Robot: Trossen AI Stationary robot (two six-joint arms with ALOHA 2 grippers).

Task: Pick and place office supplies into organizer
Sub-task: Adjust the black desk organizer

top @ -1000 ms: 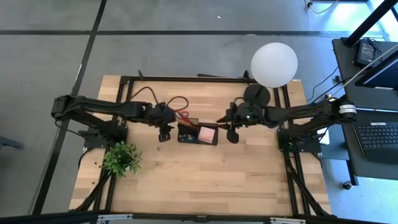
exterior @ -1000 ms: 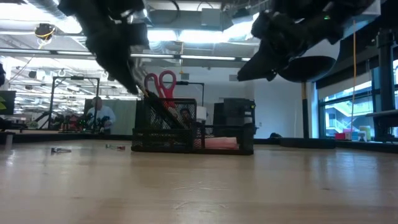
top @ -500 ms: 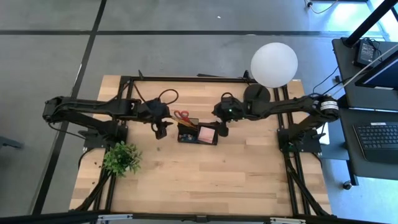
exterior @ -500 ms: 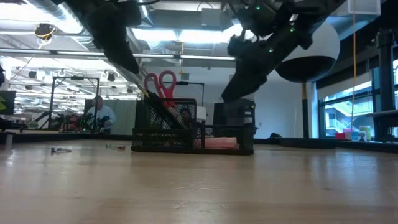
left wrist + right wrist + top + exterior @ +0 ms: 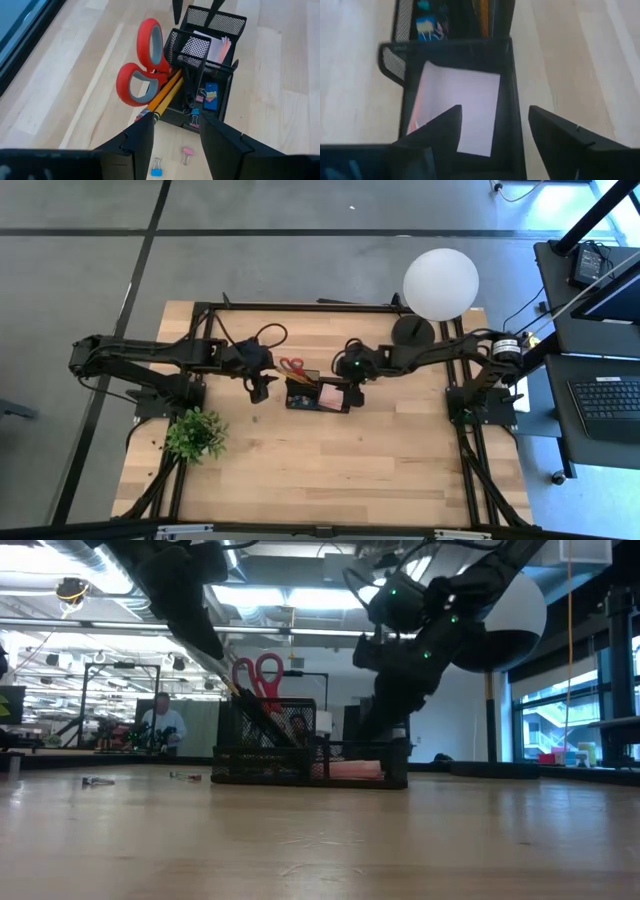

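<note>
The black mesh organizer (image 5: 305,402) stands mid-table. Red-handled scissors (image 5: 140,85) and yellow pencils (image 5: 167,92) stick into its tall compartment, leaning out over the rim toward my left gripper. A blue eraser (image 5: 211,96) and clips lie in a low compartment. The pink sticky-note pad (image 5: 465,100) lies flat in the end compartment. My left gripper (image 5: 177,132) hangs open just left of the organizer, by the pencils' upper ends. My right gripper (image 5: 494,115) is open over the pad compartment, with a compartment wall (image 5: 515,100) between its fingers. My left gripper has one finger (image 5: 142,137) right beside the pencils' dark upper end (image 5: 153,116); whether it touches it I cannot tell. My right gripper touches nothing that shows.
A lamp with a white globe (image 5: 440,283) and a round black base (image 5: 413,332) stands at the far right. A green potted plant (image 5: 195,434) sits at the near left. Two small clips (image 5: 157,166) lie on the wood by the organizer. A person (image 5: 160,725) is in the room behind.
My right gripper has gone toward the table's left edge, from beside the organizer's right end to above the pad compartment, and has come down close to its rim. My left gripper rose a little.
</note>
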